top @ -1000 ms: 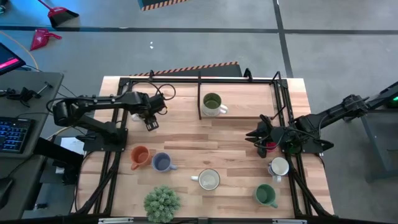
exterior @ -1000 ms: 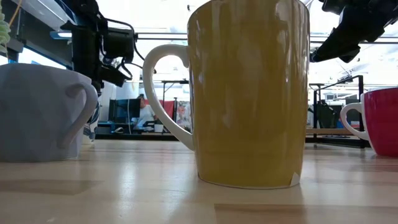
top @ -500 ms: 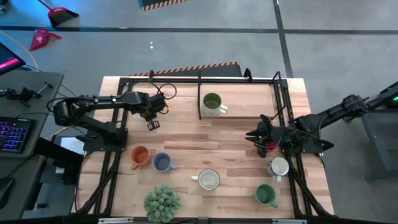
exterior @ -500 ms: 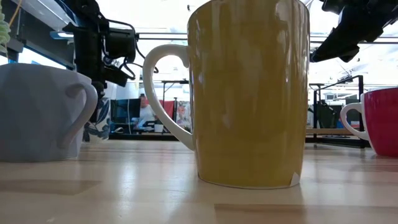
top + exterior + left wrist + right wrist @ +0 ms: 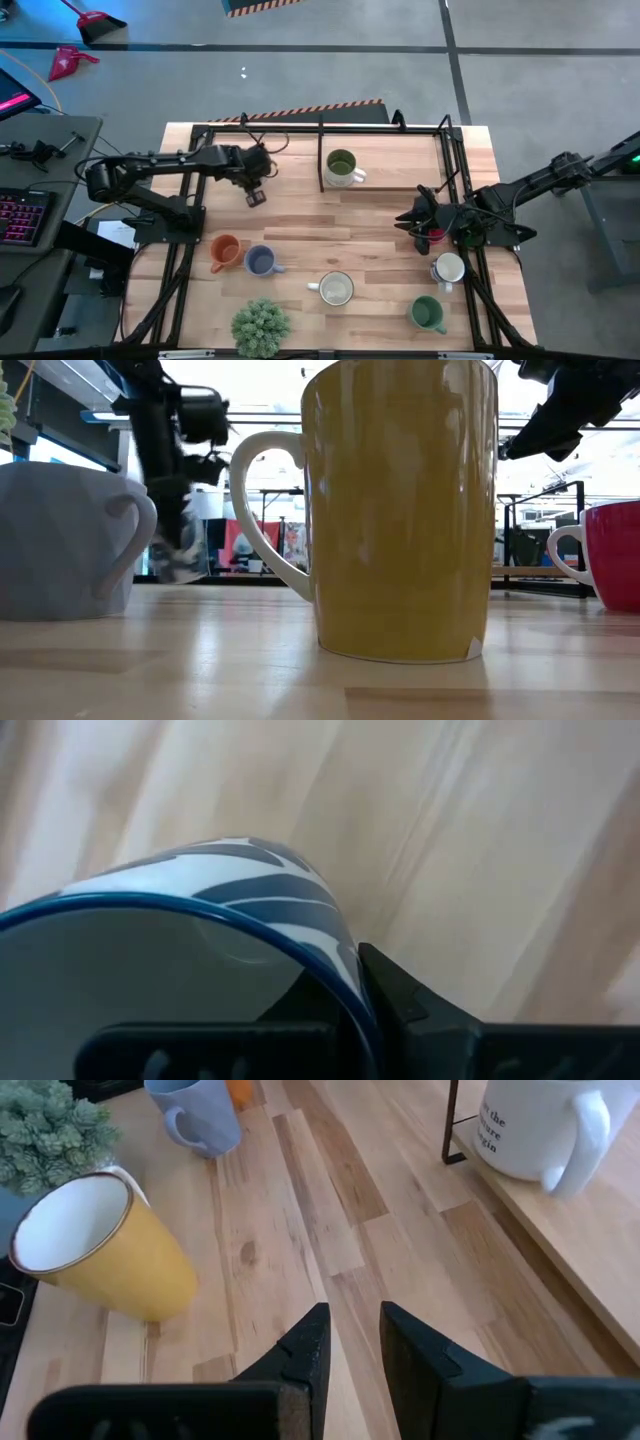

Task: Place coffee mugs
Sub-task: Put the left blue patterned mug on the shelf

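Your left gripper has its fingers clamped on the blue-and-white patterned ceramic mug above the wooden counter; right gripper's fingers part narrowly, gripping nothing.

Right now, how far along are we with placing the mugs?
Looks done: olive mug on the back shelf. In hand: left tool grips the blue-patterned mug. Left on the table: orange mug, blue-grey mug, yellow mug, white mug, dark green mug, magenta mug, right tool waiting by it.

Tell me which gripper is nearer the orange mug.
Left. The left gripper, shut on a blue-patterned mug, hovers just behind the orange mug; the right gripper waits across the table.
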Controlling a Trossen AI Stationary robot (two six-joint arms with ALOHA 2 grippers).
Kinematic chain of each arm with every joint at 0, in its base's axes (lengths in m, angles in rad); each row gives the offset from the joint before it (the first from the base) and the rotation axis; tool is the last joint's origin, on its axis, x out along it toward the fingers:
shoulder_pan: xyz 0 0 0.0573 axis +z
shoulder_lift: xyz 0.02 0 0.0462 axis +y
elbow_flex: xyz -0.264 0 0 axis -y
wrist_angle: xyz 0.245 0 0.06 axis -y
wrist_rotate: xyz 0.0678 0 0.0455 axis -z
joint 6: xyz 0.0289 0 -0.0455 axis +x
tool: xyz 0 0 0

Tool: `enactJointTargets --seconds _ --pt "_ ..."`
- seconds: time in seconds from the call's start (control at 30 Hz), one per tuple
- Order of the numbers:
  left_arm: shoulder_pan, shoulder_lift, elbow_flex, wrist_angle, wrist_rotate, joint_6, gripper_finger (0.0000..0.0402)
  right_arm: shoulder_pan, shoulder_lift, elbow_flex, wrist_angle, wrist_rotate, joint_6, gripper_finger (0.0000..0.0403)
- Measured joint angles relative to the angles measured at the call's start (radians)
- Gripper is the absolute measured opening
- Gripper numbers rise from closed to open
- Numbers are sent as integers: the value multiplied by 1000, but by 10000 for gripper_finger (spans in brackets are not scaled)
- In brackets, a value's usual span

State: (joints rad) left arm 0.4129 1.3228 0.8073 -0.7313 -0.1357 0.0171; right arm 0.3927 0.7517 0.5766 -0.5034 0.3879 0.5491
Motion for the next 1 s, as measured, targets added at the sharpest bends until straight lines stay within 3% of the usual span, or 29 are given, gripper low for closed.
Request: enactJointTargets --seconds 0.2,0.43,0.83,1.0 --pt "0 0 108 72 10 34 5 0 0 0 0 0 0 67" --pt "-1 40 333 -2 -25 113 5 0 0 0 0 35 -15 67" --pt "-2 367 915 -228 -69 310 5 0 2 0 -23 49 -8 67" --pt "-2 496 1092 -301 -69 369 5 0 2 -1 -23 47 -8 67"
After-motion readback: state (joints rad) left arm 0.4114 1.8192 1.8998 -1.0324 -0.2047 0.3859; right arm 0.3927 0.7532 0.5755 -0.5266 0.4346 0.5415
